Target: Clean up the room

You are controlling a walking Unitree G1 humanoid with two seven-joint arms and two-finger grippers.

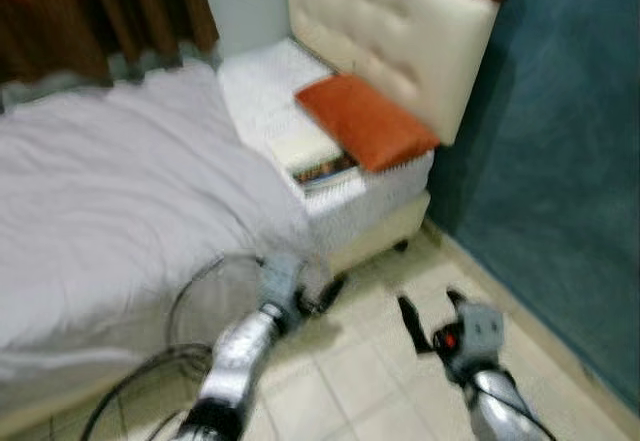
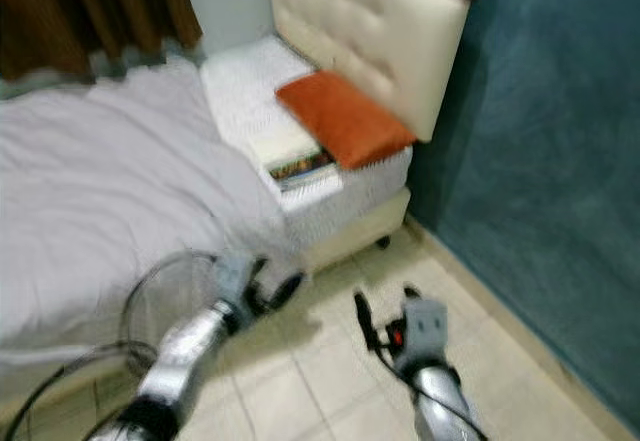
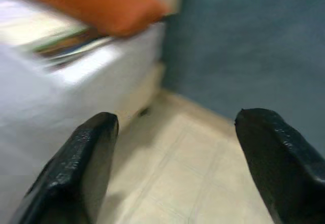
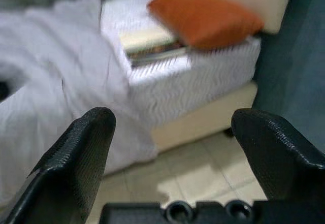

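Orange pillow (image 1: pixel 365 121) and books (image 1: pixel 322 169) on bed (image 1: pixel 120 191); both pincers spread, empty.

A bed (image 1: pixel 370 216) with a cream tufted headboard (image 1: pixel 390 31) carries a rumpled grey blanket (image 1: pixel 110 191) over most of its surface. At its head end lie an orange pillow (image 1: pixel 365 121) and, beside it near the edge, stacked books (image 1: pixel 315 161). Pale floor tiles (image 1: pixel 350 371) run alongside.
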